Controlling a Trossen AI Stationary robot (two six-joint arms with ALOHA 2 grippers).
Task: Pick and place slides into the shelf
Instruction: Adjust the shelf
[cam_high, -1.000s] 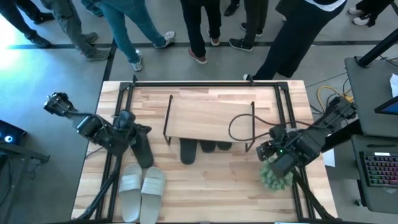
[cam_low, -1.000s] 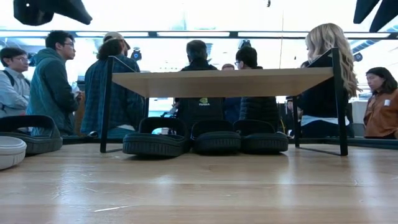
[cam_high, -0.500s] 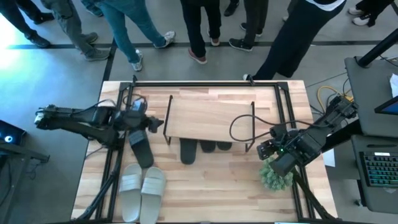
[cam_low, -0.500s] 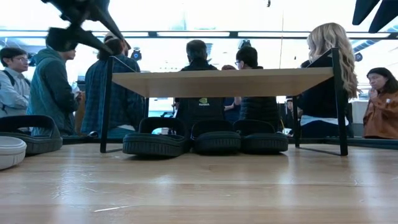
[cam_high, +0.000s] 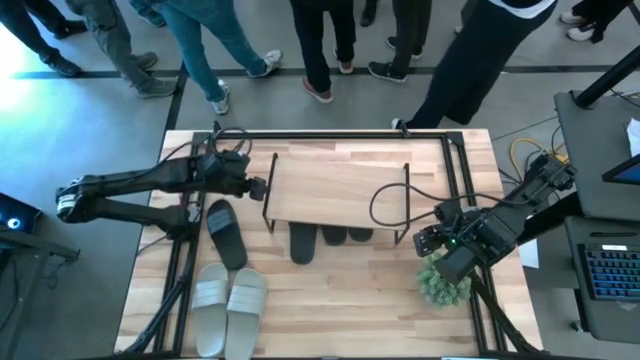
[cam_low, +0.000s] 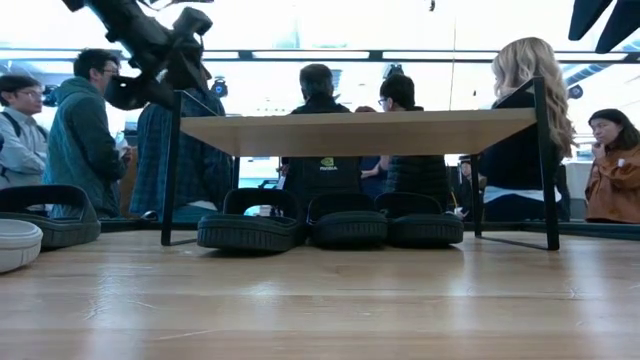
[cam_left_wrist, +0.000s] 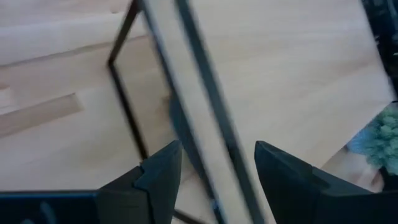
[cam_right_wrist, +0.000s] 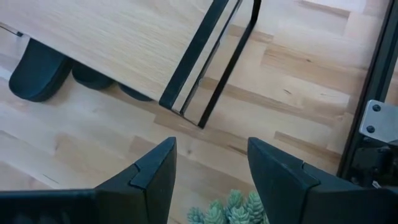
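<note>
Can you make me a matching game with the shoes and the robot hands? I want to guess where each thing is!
Things:
1. three black slides
2. two pale slides
3. left gripper
4. green plant

Places:
A. at the shelf's left edge, raised, open
B. under the shelf
C. beside the right gripper
D. near table edge, side by side

Pairs: 1-B, 2-D, 3-A, 4-C

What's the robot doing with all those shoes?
It is tidying slides under the little shelf. Three black slides already sit in a row beneath it. One more black slide and two pale slides lie on the table to the left, waiting. The left claw is open and empty, up by the shelf's left end. The right claw is open too, waiting at the right side near a small green plant. People stand behind the table.
</note>
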